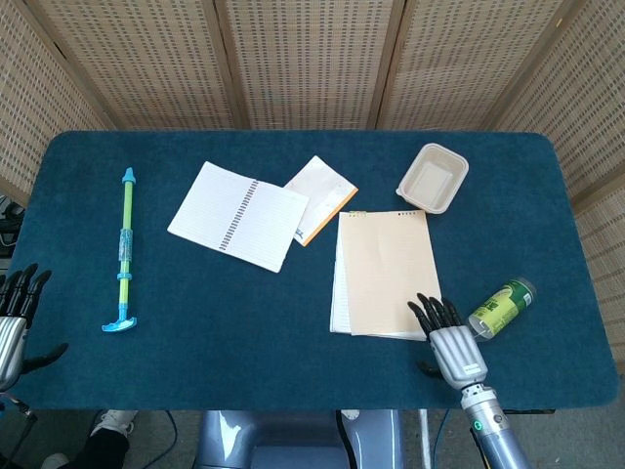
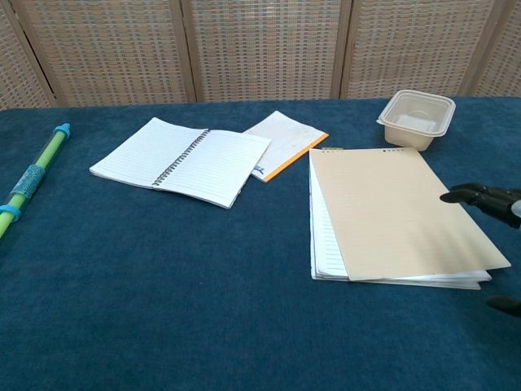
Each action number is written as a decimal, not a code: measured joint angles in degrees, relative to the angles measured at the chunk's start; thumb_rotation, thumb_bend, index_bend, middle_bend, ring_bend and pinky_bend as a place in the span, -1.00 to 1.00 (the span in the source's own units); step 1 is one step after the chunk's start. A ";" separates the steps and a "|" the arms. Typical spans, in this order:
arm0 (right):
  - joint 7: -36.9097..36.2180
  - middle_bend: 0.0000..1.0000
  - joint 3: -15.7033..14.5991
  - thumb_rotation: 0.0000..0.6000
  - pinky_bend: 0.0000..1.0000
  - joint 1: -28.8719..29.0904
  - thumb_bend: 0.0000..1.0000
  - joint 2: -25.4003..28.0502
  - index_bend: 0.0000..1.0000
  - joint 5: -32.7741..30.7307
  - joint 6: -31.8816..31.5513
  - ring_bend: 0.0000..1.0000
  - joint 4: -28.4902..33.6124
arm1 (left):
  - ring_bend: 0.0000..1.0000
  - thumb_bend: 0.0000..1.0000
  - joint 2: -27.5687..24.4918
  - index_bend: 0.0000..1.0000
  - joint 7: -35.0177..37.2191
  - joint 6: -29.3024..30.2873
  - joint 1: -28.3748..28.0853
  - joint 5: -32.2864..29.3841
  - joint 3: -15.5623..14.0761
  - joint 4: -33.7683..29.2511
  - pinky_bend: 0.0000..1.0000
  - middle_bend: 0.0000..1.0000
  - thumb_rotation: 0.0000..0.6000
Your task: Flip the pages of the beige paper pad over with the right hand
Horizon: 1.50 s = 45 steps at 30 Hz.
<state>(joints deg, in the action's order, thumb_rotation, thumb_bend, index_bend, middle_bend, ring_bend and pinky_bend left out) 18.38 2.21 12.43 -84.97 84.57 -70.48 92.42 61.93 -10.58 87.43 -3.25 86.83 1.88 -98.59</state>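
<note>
On the blue table, right of centre, the beige paper pad lies flat with its long axis running from the far side toward the robot; bound edge is at the far end, beside the beige tray. Top sheet is skewed slightly, showing white lined pages along the pad's left edge.

Right hand sits at the pad's near right corner, fingers spread and pointing away from the robot, holding nothing. Fingertips appear to overlap the corner in the head view; contact cannot be confirmed, and the chest view shows only dark fingertips above the pad's right edge.

Left hand is at the far left table edge, fingers apart, empty, well apart from the pad.

Judgement: right hand is clearly nearer; pad lies ahead and to its left, so the loose near edge is the one to lift.

Green bottle lies just right of the right hand.
</note>
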 measured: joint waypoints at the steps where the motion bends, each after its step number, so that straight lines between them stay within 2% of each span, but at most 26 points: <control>1: -0.05 -1.00 0.12 1.00 -1.00 0.19 -0.24 -0.30 -1.00 -0.29 0.21 -1.00 -0.43 | -1.00 -0.93 0.05 -1.00 -0.12 -0.03 -0.02 -0.01 -0.01 0.00 -1.00 -1.00 1.00; 6: -0.54 -1.00 1.07 1.00 -1.00 1.41 -0.12 -1.58 -1.00 -1.90 1.43 -1.00 -2.20 | -1.00 -0.93 0.24 -1.00 -0.52 -0.05 -0.04 -0.05 -0.02 0.07 -1.00 -1.00 1.00; 31: -1.29 -1.00 2.39 1.00 -1.00 4.97 -0.12 -4.64 -1.00 -7.73 6.48 -1.00 -9.52 | -1.00 -0.93 1.01 -1.00 -2.30 -0.41 -0.23 -0.22 -0.14 0.32 -1.00 -1.00 1.00; 45: -1.31 -1.00 2.54 1.00 -1.00 6.29 -0.12 -6.00 -1.00 -9.07 6.93 -1.00 -11.90 | -1.00 -0.93 1.50 -1.00 -3.29 -0.74 -0.39 -0.15 -0.32 0.55 -1.00 -1.00 1.00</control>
<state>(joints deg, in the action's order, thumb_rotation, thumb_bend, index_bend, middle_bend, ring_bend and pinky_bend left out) 17.07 4.75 18.72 -90.97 75.50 -63.55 80.52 63.43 -13.87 86.69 -3.65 86.68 1.56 -98.04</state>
